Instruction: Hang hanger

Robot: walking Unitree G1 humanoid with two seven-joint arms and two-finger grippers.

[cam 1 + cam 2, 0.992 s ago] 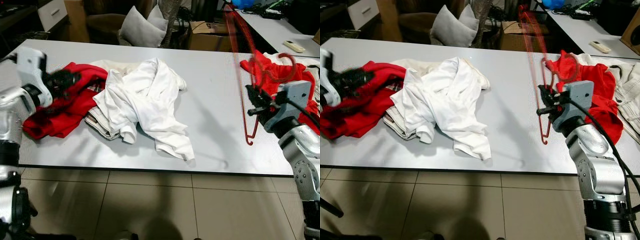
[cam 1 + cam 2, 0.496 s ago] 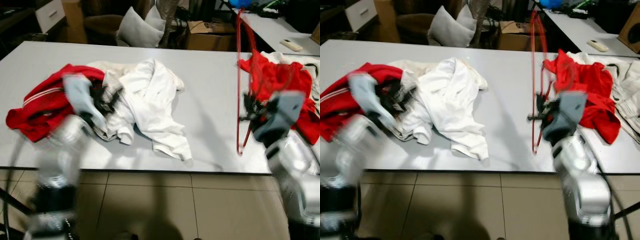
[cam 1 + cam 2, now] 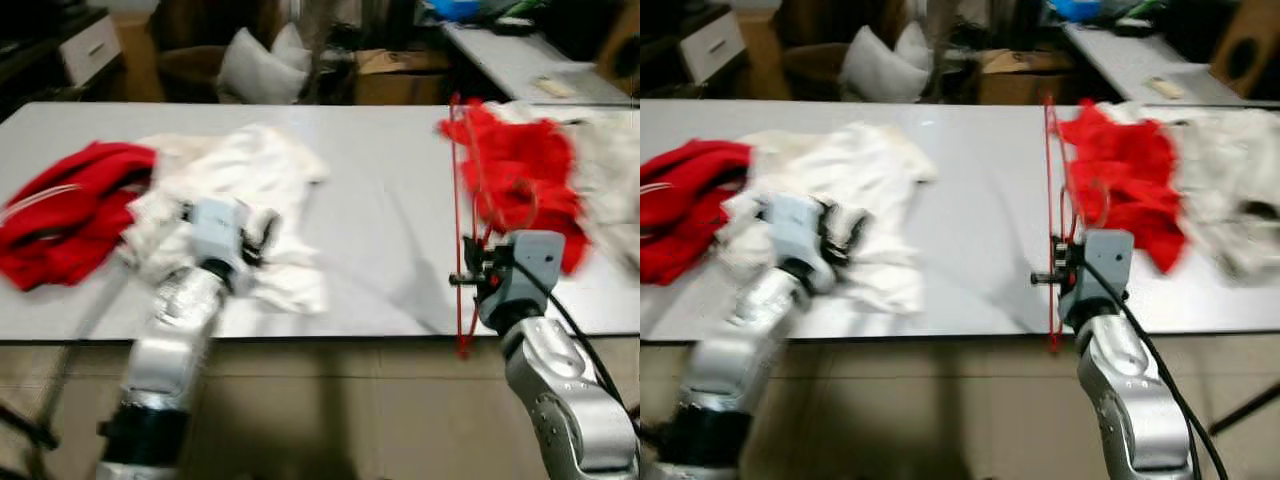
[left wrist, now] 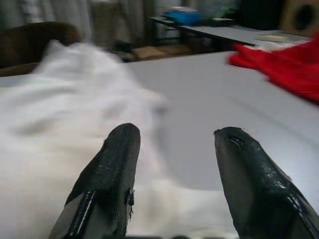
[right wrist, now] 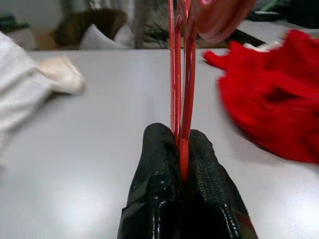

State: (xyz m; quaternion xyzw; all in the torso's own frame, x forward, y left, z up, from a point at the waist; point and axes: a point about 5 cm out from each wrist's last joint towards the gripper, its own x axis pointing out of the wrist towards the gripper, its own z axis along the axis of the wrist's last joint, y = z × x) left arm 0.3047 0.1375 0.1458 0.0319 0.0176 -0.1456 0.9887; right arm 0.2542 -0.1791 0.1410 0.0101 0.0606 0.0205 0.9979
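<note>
Mid-carry, by the look of it: red hanger already in hand, no rail or hook to hang it on visible, so next move likely calls for finding one and bringing the hook end up to it, with care that the long thin frame does not snag the red garment lying at right of centre on the grey table. Right gripper clamped tight on the hanger, both black fingers pressed together with the red wire pinched between them; held upright at lower right of the head view, wire running from above the table edge down past it. Left gripper spread apart, holding nothing, fingers hovering just over the white garment at centre left of the head view; whether touching the cloth cannot be told through the blur. Another red garment at far left of the table.
</note>
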